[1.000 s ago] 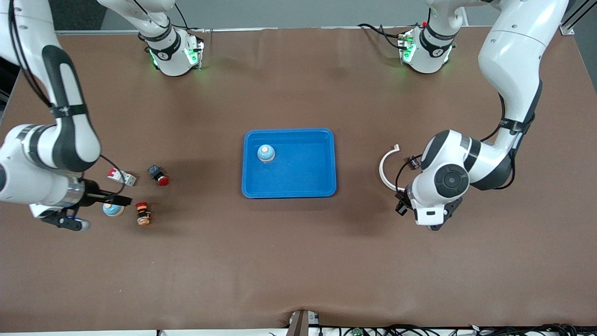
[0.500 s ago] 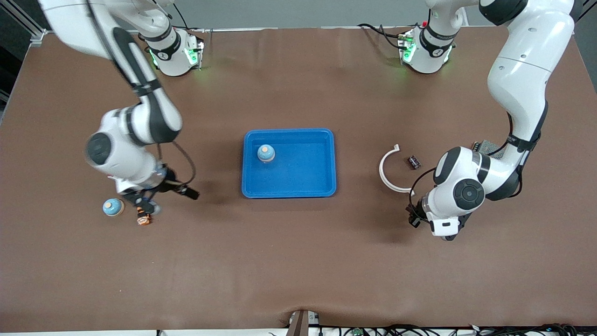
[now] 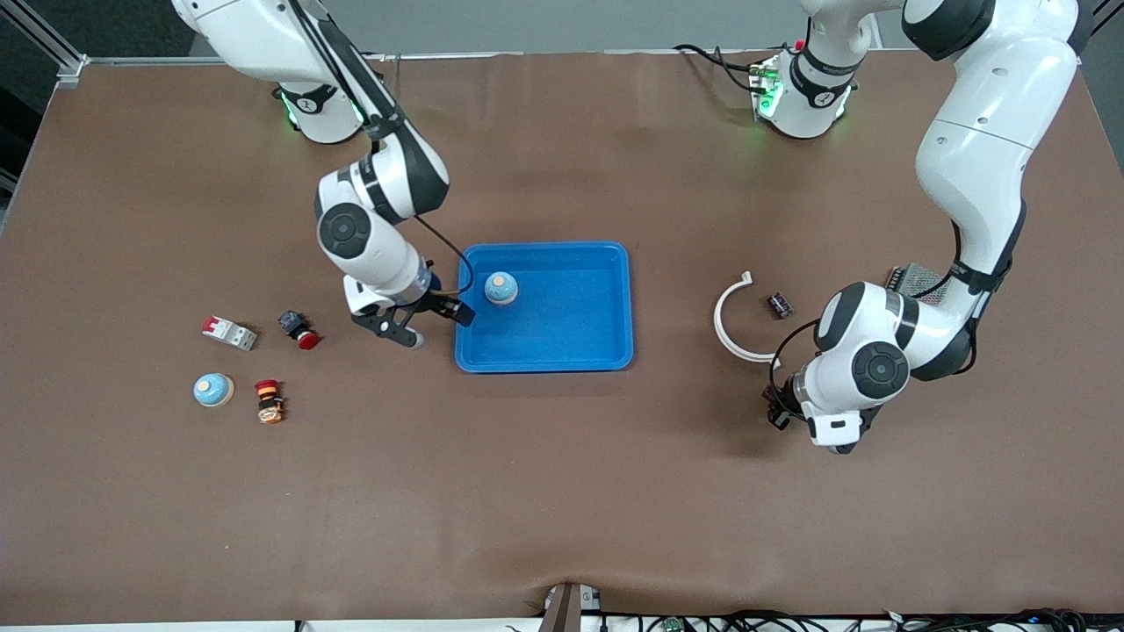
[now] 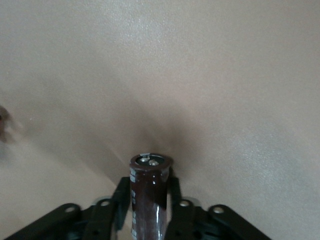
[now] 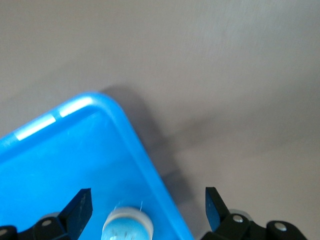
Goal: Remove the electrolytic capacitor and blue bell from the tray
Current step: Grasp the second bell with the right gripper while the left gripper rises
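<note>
The right tool (image 3: pixel 420 321), jaws spread wide, hangs at the rim of the glossy blue plastic tray (image 3: pixel 562 347), the domed blue bell (image 3: pixel 500 288) just inside, nearest this arm. The left tool (image 3: pixel 784 405) grips a dark, smooth-sleeved electrolytic capacitor (image 4: pixel 149 195) (long axis across the fingers) over the matte brown bench (image 3: pixel 562 491).

Even, bright overhead light casts soft shadows beside the blue tray (image 3: pixel 544 351), whose rim shows white glare in the right wrist view, which is slightly blurred.
</note>
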Motion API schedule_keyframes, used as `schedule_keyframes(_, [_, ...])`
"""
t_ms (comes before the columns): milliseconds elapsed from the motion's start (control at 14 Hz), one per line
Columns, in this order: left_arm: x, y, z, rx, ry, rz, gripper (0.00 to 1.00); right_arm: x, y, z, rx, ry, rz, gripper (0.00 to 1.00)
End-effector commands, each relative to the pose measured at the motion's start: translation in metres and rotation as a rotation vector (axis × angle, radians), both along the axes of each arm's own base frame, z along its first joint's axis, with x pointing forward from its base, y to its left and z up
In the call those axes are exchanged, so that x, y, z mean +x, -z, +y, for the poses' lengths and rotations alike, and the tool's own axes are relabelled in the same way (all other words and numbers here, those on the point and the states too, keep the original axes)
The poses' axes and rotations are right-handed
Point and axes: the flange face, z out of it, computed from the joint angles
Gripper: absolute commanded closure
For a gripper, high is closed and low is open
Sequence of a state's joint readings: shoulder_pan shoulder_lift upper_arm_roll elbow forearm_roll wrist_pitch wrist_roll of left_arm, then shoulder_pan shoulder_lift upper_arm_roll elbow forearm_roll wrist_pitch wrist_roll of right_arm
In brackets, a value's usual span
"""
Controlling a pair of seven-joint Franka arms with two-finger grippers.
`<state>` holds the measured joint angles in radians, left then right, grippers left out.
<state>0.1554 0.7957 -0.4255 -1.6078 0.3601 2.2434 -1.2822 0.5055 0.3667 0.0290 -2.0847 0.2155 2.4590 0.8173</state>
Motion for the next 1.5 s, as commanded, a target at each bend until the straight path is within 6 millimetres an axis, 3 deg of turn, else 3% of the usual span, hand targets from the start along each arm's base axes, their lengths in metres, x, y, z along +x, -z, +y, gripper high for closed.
schedule_keyframes(0, [0.003, -0.012, 0.0, 0.017, 0.009, -0.025, 0.0, -0.024, 0.0, 0.025, -0.043, 0.034, 0.016, 0.0])
schedule_keyframes(214, [0.007, -0.047, -0.002, 0.036, 0.033, -0.048, 0.0, -0.038, 0.012, 0.045, -0.094, 0.049, 0.01, 0.0])
schedule_keyframes(714, [0.015, -0.167, 0.017, 0.098, 0.241, -0.133, 0.0, -0.05, 0.03, 0.069, -0.077, 0.093, -0.015, 0.0])
schedule_keyframes(857, [0.015, -0.2, 0.041, 0.112, 0.316, -0.155, 0.0, -0.053, 0.038, 0.075, -0.069, 0.11, -0.027, 0.0])
schedule_keyframes(1071, [0.0, -0.255, 0.057, 0.162, 0.471, -0.136, 0.0, -0.057, 0.045, 0.08, -0.065, 0.107, -0.032, 0.0])
schedule_keyframes(1429, [-0.031, -0.324, 0.045, 0.155, 0.532, -0.098, 0.0, -0.063, 0.048, 0.088, -0.067, 0.11, -0.031, 0.0])
